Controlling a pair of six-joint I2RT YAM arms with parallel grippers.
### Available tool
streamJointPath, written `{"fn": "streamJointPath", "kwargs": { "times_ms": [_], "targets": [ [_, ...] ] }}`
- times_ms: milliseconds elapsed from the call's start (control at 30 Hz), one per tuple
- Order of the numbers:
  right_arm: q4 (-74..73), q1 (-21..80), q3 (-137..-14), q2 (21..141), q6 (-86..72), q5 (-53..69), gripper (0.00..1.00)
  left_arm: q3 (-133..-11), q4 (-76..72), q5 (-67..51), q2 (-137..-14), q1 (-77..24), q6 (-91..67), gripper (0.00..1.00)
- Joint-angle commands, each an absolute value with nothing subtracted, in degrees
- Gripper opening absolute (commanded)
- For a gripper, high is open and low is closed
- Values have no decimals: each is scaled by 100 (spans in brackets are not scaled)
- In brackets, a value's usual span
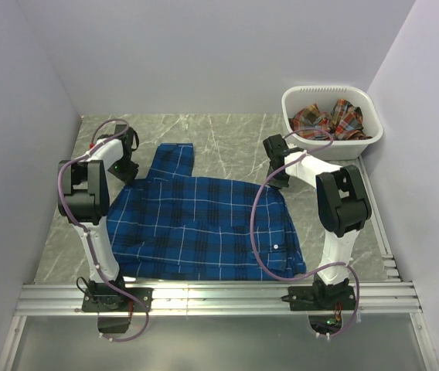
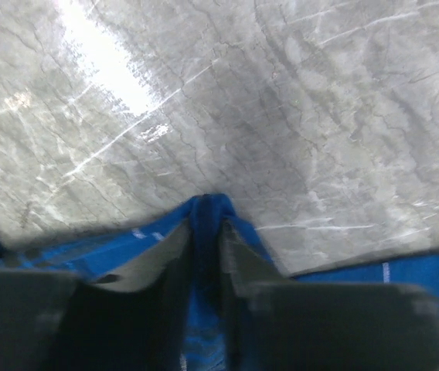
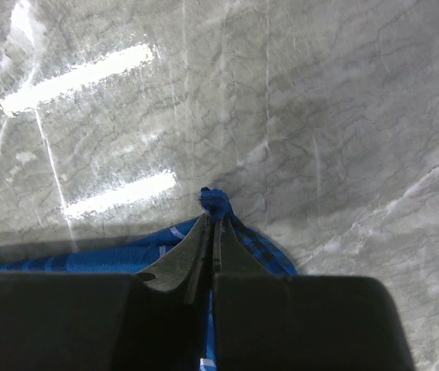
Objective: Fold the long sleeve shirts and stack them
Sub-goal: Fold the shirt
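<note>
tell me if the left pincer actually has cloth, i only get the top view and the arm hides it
Observer: Yes. The left wrist view shows a raised ridge of the blue plaid shirt pinched in the left pincer, though the picture is blurred.
Operator: and the right one
Observer: The right pincer is shut on a bunched tip of the same shirt. A small knot of cloth pokes out past its fingertips.
Operator: is there more cloth ahead of them
Observer: No. Ahead of both, the wrist views show only bare marble table. The rest of the shirt lies back beside the pincers.
</note>
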State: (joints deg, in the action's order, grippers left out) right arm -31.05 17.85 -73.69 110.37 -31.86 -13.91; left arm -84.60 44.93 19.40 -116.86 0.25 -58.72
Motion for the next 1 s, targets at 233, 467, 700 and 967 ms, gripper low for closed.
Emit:
{"fn": "streamJointPath", "kwargs": {
  "times_ms": [233, 467, 700, 967],
  "targets": [
    [-3120, 1582, -7348, 10459, -3032, -1573, 0, -8472, 4808, 2575, -11532, 79, -5388, 12],
    [-2997, 1512, -7208, 9863, -3164, -1258, 0, -8587, 4843, 2689, -11180, 79, -5212, 17],
    [-2848, 1468, -6917, 9501, -3269, -1143, 0, -8289, 4667, 2584, -10838, 79, -5203, 17],
    [-2470, 1441, -6215, 8817, -3366, -1081, 0, -7630, 4378, 2610, -10029, 79, -5273, 17]
  ]
}}
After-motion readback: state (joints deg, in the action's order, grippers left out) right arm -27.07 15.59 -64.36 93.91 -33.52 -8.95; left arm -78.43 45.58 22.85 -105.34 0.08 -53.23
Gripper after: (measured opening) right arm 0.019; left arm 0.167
